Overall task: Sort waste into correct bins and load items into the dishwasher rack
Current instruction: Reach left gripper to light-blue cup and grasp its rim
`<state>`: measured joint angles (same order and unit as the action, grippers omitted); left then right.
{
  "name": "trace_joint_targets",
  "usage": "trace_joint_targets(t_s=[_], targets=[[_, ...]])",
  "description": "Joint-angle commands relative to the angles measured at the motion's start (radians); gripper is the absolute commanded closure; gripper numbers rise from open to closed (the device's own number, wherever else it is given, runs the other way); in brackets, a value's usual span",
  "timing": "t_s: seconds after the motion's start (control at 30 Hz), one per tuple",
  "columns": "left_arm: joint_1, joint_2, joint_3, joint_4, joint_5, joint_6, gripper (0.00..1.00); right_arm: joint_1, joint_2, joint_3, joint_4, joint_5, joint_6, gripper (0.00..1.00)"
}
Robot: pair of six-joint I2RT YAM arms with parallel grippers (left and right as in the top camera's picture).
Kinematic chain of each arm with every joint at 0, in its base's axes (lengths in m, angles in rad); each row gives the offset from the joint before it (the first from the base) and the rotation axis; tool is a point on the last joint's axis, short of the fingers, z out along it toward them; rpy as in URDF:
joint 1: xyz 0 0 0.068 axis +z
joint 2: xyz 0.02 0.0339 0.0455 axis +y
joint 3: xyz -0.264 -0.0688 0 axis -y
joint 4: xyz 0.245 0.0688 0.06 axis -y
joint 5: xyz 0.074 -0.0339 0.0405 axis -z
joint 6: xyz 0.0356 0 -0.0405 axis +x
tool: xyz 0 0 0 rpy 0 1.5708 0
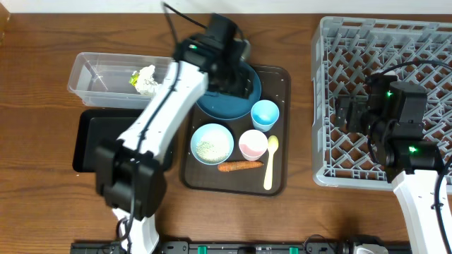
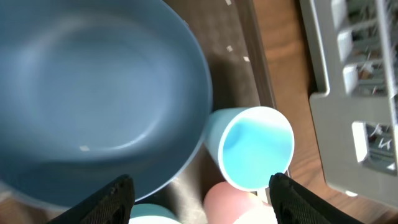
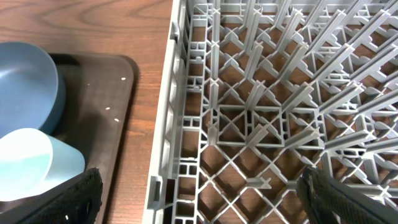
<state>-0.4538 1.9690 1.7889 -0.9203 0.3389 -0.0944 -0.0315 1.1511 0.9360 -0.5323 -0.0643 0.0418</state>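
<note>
Wooden bench, brown tray. Left fingers spread above big bowl and blue cup, seemingly holding nothing; right fingers spread over rack. Risk: a finger clips the cup rim, tipping it.

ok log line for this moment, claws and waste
left claw: open over dark blue bowl | right claw: open over rack | tissue: in clear tub | carrot: on brown tray
</note>
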Motion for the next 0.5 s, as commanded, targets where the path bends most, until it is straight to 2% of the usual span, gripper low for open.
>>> trace_joint_targets(t_s=[0.0,0.13,0.3,0.47], targets=[[-0.042,0.02,-0.001,-0.005,0.01,0.003,0.28,0.015,0.001,0.018,-0.004,-0.008,0.01,0.01],[-0.076,0.053,-0.001,-0.007,-0.045,0.003,0.28,0.015,0.001,0.018,-0.003,-0.007,0.01,0.01],[-0.098,0.079,-0.017,-0.006,-0.045,0.003,0.3,0.015,0.001,0.018,-0.009,-0.007,0.01,0.01],[-0.099,0.096,-0.053,-0.006,-0.046,0.003,0.35,0.015,0.001,0.018,-0.011,-0.007,0.01,0.01]])
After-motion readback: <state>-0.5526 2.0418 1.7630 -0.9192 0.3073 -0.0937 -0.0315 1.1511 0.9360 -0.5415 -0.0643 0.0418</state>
